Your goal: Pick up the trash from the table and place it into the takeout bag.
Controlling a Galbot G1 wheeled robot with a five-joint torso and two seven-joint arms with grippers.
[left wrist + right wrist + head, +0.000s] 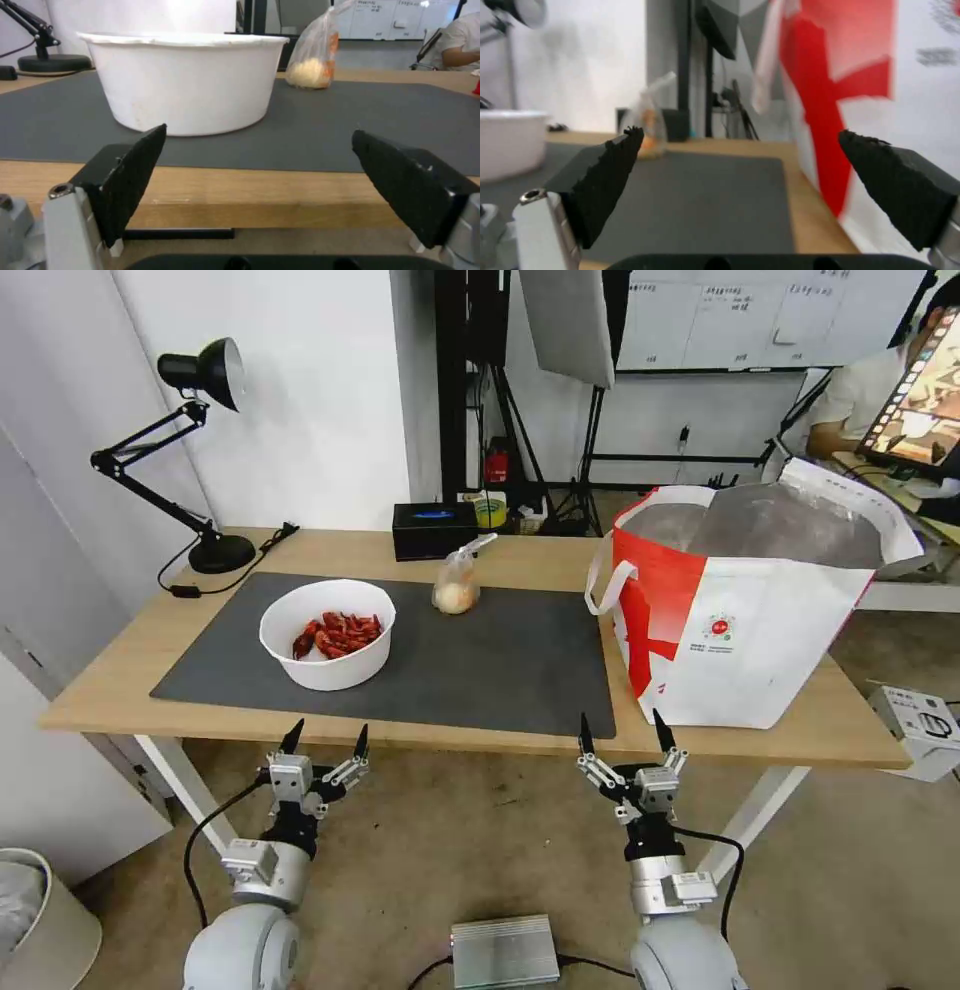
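While both arms hung short of the table (120,690) | my left gripper (326,740) and right gripper (620,732) gaped wide, empty | bowl of crayfish shells (327,632) on mat, knotted bag (456,588) behind | bowl judged stiff, spillable: pinch rim; bag soft: take knot.

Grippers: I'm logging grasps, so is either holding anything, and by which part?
Nothing is held. The left gripper and right gripper are open, short of the table.
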